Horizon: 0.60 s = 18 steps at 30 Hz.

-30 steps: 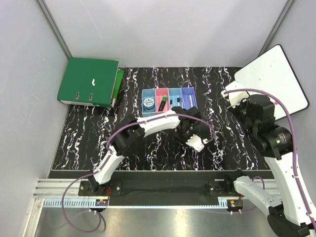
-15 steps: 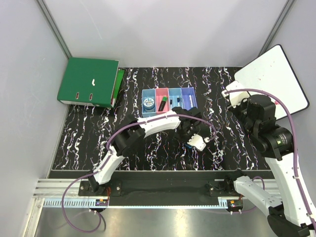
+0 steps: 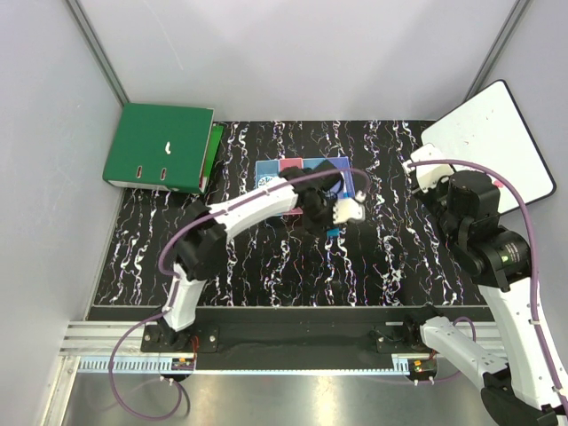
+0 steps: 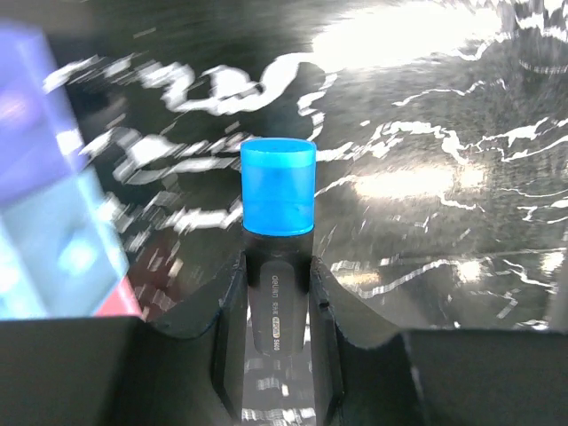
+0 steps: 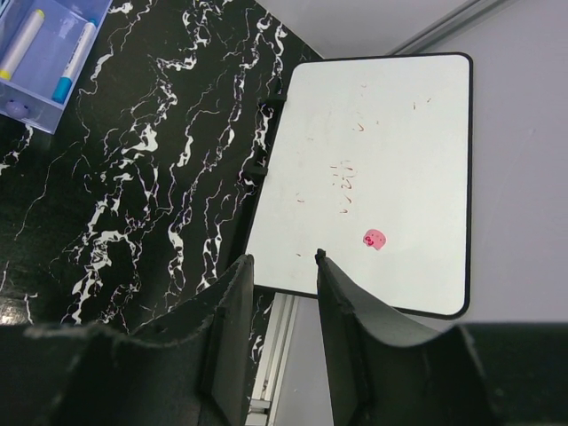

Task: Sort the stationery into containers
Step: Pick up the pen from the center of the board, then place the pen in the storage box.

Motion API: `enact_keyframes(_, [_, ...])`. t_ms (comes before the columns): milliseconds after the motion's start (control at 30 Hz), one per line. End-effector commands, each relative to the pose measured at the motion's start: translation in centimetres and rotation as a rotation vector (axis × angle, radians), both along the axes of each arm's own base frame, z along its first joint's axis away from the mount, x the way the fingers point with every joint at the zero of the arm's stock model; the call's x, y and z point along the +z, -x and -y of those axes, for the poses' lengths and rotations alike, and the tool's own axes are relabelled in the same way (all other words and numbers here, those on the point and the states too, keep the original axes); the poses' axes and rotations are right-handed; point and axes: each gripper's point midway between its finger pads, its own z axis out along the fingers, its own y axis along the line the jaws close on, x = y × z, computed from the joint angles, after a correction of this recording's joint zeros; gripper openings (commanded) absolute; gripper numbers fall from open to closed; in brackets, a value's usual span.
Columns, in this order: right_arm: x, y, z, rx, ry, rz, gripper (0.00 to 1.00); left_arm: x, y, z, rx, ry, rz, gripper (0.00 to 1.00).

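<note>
A short black marker with a blue cap (image 4: 278, 186) is clamped between my left gripper's (image 4: 277, 266) fingers, cap pointing away from the wrist. In the top view that gripper (image 3: 330, 217) hangs just in front of the containers (image 3: 266, 167), with the marker's cap (image 3: 332, 231) showing below it; the arm covers much of the bin row. Blurred purple-blue, light blue and pink bins (image 4: 53, 222) sit at the left of the left wrist view. My right gripper (image 5: 284, 259) is open and empty over the table's right side. Two thin white pens (image 5: 75, 49) lie in the purple-blue bin (image 5: 35, 106).
A green ring binder (image 3: 160, 146) lies at the back left. A white board with a black rim (image 5: 373, 169) rests at the back right, under my right gripper (image 3: 415, 169). Grey walls close in the black marbled table (image 3: 266, 266).
My left gripper closed on the blue-capped marker and carried it from the table's middle back toward the bin row. The right arm has stayed put.
</note>
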Motion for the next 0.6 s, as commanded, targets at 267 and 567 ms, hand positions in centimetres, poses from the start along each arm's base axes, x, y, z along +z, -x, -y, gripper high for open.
enact_keyframes(267, [3.6, -0.2, 1.3, -0.074, -0.003, 0.117, 0.42, 9.0, -9.5, -1.9, 0.639, 0.240, -0.101, 0.00])
enact_keyframes(567, [3.6, -0.1, 1.3, -0.070, 0.001, 0.106, 0.42, 9.1, -15.7, -3.8, 0.923, 0.310, -0.152, 0.00])
